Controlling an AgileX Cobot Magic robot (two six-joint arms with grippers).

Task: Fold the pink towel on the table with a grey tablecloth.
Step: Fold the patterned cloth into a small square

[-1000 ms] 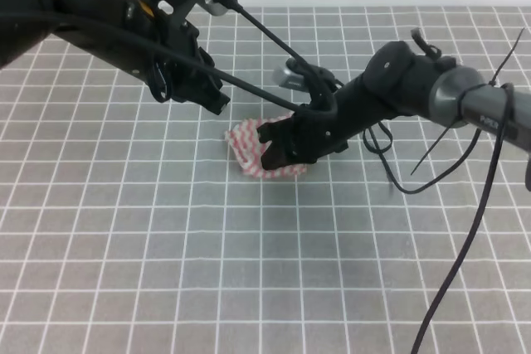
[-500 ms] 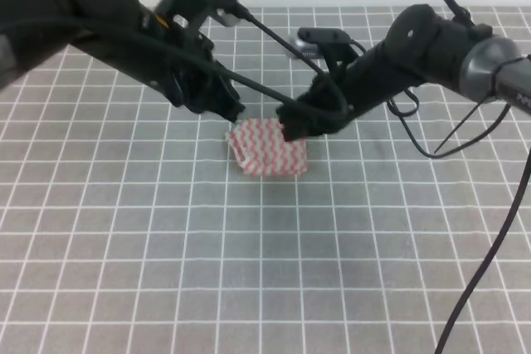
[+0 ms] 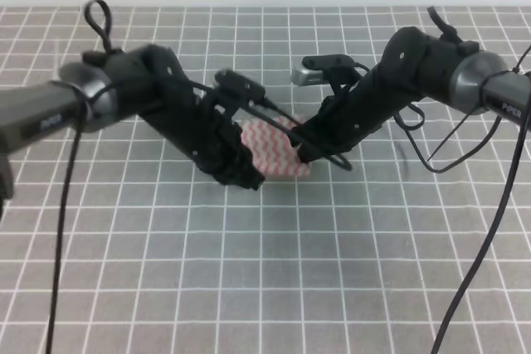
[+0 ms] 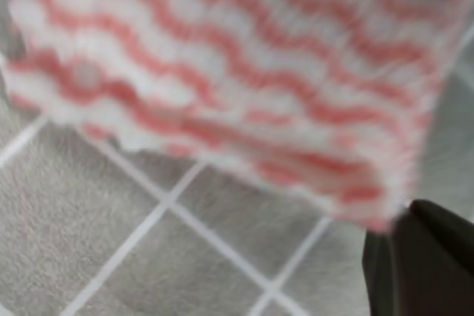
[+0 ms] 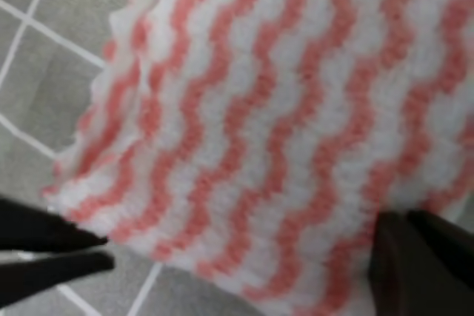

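The pink towel lies folded small mid-surface, left gripper and right gripper low at opposite edges. Whether either's fingers are open or gripping cloth, I cannot tell. Seemingly done folding; next, withdraw both arms, leaving it there.

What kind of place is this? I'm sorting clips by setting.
Probably a robot test bench, not a home: a table under grey cloth with a white measuring-style grid, two black cabled arms, and a single pink towel between the left gripper and right gripper.
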